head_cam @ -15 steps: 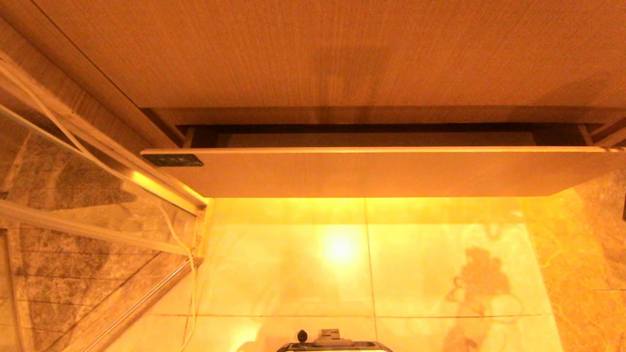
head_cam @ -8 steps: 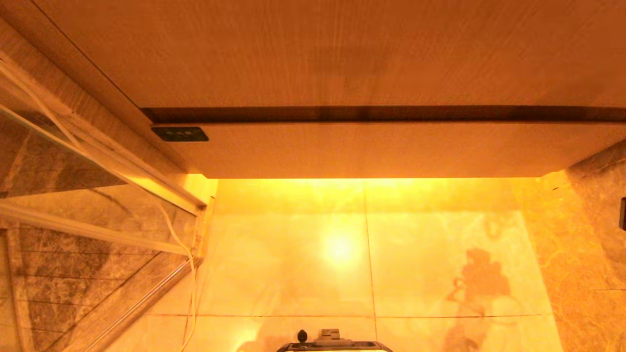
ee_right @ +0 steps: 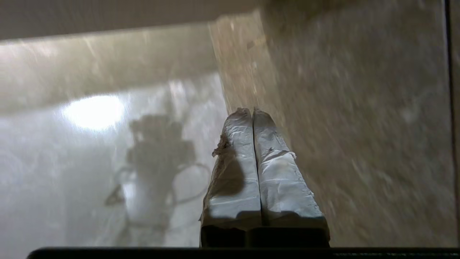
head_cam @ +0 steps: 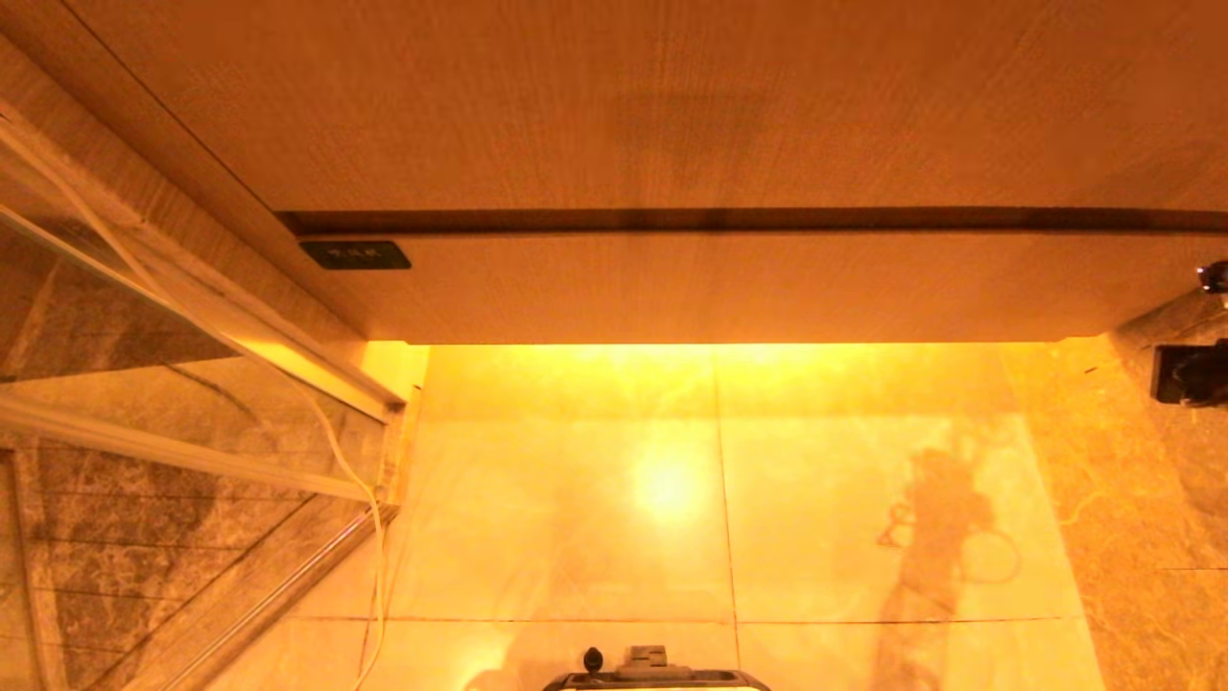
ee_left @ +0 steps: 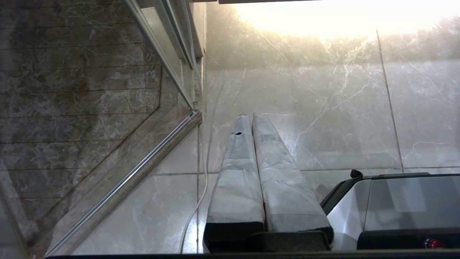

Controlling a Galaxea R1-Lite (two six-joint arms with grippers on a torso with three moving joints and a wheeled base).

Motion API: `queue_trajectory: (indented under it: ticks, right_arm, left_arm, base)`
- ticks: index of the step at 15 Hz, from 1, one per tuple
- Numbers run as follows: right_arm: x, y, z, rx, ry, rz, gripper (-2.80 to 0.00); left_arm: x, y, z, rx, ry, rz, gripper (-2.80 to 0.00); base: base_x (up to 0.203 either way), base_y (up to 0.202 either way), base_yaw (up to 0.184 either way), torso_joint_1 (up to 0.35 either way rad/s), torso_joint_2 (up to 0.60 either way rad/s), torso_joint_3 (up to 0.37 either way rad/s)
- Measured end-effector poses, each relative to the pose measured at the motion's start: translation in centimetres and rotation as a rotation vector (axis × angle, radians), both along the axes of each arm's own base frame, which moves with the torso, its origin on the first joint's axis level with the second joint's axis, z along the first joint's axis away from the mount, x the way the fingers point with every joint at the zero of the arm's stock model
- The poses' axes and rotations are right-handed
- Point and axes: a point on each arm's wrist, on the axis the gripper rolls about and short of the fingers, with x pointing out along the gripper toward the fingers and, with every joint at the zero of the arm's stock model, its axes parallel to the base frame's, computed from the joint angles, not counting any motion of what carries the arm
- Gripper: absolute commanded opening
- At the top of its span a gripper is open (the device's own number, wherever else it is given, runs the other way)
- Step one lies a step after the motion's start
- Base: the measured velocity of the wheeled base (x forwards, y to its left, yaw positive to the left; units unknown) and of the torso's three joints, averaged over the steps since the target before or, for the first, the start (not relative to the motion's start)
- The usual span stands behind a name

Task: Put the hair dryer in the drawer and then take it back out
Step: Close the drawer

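The drawer [head_cam: 729,288] is a very wide, light wood-grain front with a small dark label [head_cam: 355,254] at its left end. It sits flush under the plain wood panel [head_cam: 624,106], pushed fully in. The hair dryer is out of view. My right arm [head_cam: 1190,372] shows as a dark piece at the right edge, just below the drawer's right end. In the right wrist view my right gripper [ee_right: 252,110] is shut and empty, pointing at the marble floor. My left gripper [ee_left: 250,116] hangs parked, shut and empty, over the floor tiles.
A glass partition with metal rails [head_cam: 192,451] stands at the left, and a white cable [head_cam: 369,537] runs down beside it. Glossy marble floor tiles [head_cam: 576,537] lie below the drawer. My own base [head_cam: 657,677] is at the bottom edge.
The drawer has slid from partly open to fully shut. My right arm has come into the head view at the right edge.
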Motion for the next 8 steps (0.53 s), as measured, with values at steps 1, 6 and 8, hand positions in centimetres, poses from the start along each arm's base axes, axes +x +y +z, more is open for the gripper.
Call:
queue_trajectory:
  ticks: [1,6,8]
  right_arm:
    - [1.1,-0.3,0.1,-0.008,-0.025,0.015,-2.80]
    - [4.8,-1.4,-0.3,-0.041,-0.112,0.053,-2.80]
    - [6.0,-1.8,0.3,-0.068,-0.167,0.060,-2.80]
  left_arm:
    - [0.0,0.0,0.0,0.000,0.000,0.000,-2.80]
    - [0.0,0.0,0.0,0.000,0.000,0.000,-2.80]
    - [0.0,0.0,0.0,0.000,0.000,0.000,-2.80]
  base:
    - [0.000,0.000,0.000,0.000,0.00,0.000]
    - [0.000,0.000,0.000,0.000,0.00,0.000]
    - [0.000,0.000,0.000,0.000,0.00,0.000]
